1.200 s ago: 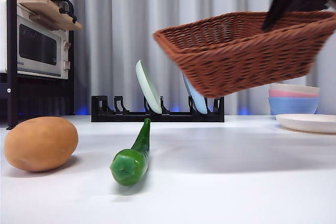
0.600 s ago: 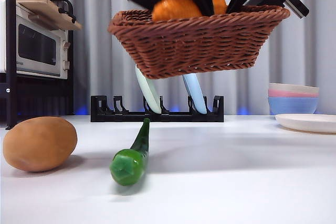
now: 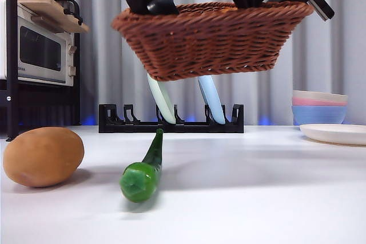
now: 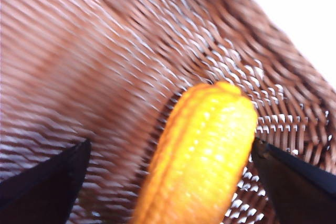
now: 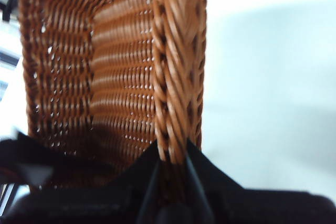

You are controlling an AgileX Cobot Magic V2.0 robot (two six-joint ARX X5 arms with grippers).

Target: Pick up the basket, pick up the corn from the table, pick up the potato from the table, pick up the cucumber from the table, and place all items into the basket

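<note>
the basket (image 3: 209,41) hangs in the air above the desk (image 3: 257,187), held level, well above the dish rack (image 3: 171,119). the right claw (image 5: 172,153) is clamped on the basket's braided rim, one jaw on each side of the wall. the left claw (image 4: 168,174) sits inside the basket with its jaws spread wide apart; the corn (image 4: 202,153) lies between them, touching neither, over the woven floor. the potato (image 3: 43,156) rests on the desk at the near left. the cucumber (image 3: 144,170) lies just beside it, thick end nearest the front camera, thin tip pointing toward the rack.
</note>
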